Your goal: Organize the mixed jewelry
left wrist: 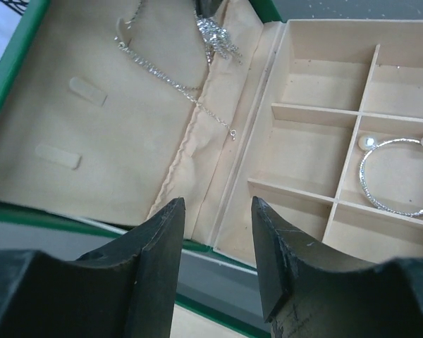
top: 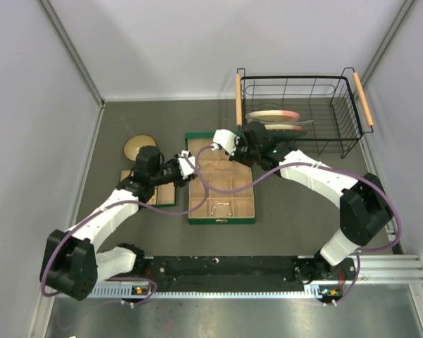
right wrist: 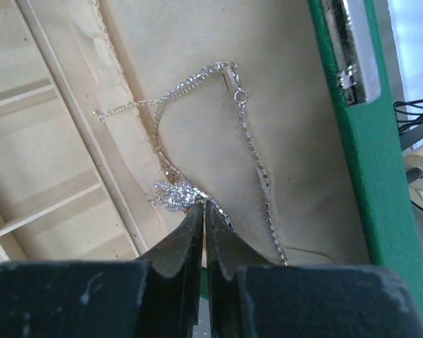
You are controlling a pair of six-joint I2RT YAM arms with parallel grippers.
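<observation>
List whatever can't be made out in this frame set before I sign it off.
- Right wrist view: whether the shut right gripper actually pinches the necklace. Its fingertips cover the contact spot.
- Left wrist view: the far side of the bracelet, cut off by the right edge.
- Top view: the necklace in the lid of the green box, too small to see and under the right arm.

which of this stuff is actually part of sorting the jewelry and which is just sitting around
Part of the job:
- silver necklace, on the lid lining of the green box, pinched by the shut right gripper
- pearl-tipped bracelet, in a box compartment
- left gripper, open and empty

Just lying about:
- wooden bowl
- wire basket holding plates
</observation>
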